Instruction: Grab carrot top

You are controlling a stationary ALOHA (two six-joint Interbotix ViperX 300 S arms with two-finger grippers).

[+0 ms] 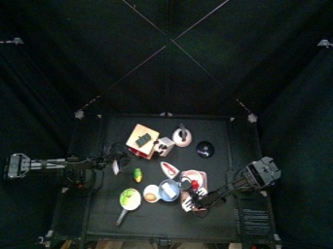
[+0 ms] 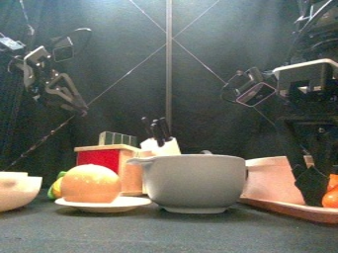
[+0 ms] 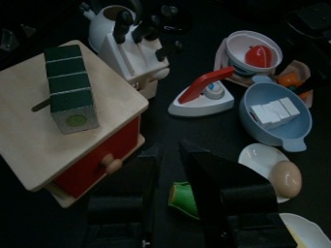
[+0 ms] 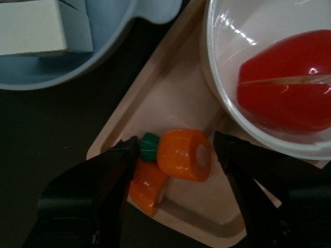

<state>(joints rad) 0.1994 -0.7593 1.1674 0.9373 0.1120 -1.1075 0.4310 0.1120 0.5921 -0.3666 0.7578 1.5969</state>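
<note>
Orange carrot (image 4: 181, 155) — right pincer (image 4: 179, 179) open around it.

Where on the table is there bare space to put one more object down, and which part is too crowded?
Free: the far strip of the table behind the wooden box, and the near right corner. Crowded: the near middle, where the blue bowl, the plate with the brown egg and the tray holding the carrot sit close together.

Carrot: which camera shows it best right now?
The right wrist view: the carrot lies close up on a tray, green end visible, between the open jaws of the right gripper. The front view shows only an orange sliver; top and left wrist views don't show it clearly.
</note>
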